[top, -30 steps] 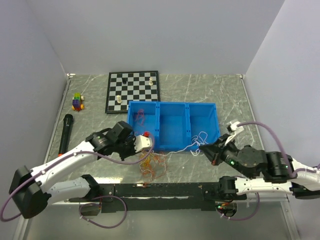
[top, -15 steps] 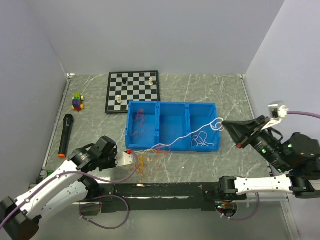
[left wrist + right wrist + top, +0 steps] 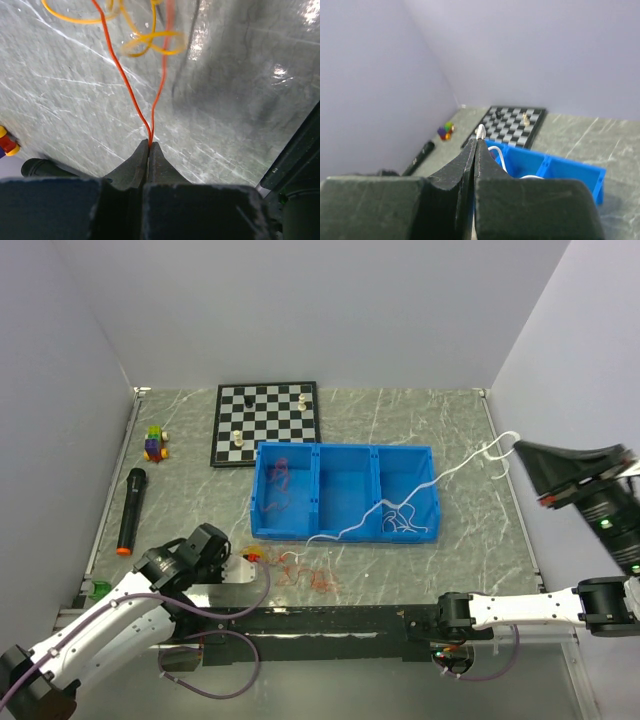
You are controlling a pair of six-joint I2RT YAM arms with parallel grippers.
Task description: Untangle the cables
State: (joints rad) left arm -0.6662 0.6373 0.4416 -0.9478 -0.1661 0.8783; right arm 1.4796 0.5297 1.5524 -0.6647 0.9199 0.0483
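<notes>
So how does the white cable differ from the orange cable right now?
The white cable is lifted high and drawn into a long line by the right hand; the orange cable is held low by the left hand. The white cable crosses the blue bin; the orange cable trails in loose curls on the table in front of it. Each is pinched in a shut hand.

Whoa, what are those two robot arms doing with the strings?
Untangling them. The right gripper, lifted high, is shut on a thin white cable that stretches across the blue plastic bin. The left gripper pinches a thin orange cable low over the table, beside a loose orange-red pile.
</notes>
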